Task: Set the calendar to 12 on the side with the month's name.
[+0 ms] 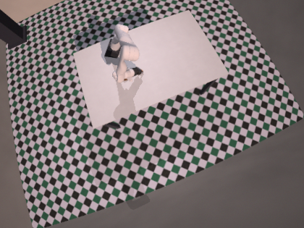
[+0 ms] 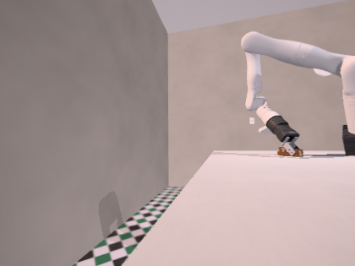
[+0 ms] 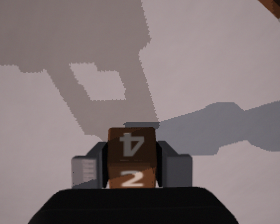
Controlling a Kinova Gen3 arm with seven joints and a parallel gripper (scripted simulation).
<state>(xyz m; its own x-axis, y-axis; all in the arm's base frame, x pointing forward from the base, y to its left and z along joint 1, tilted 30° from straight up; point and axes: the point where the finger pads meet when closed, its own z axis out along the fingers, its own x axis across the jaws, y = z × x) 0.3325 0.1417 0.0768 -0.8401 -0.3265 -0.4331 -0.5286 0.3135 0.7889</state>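
My gripper point(image 3: 132, 157) point(image 2: 294, 149) is shut on a brown cube point(image 3: 132, 142) point(image 2: 300, 153). In the wrist view the cube fills the space between the fingers, with a pale 4 on its upper face and a 2 on the face below, the 4 upside down and the 2 upright. In the exterior view the held cube is low, close to the table top, just right of the brown tray point(image 2: 288, 154). Another brown cube point(image 2: 281, 150) with a pale mark seems to be at the tray; its digit is too small to read. In the top view the arm largely hides these things.
A brown edge point(image 3: 272, 6) shows at the top right corner of the wrist view. The arm's black base point(image 1: 111, 53) point(image 2: 349, 143) stands on the white table point(image 1: 174, 50) point(image 2: 237, 202). Shadows of the arm fall across the table top.
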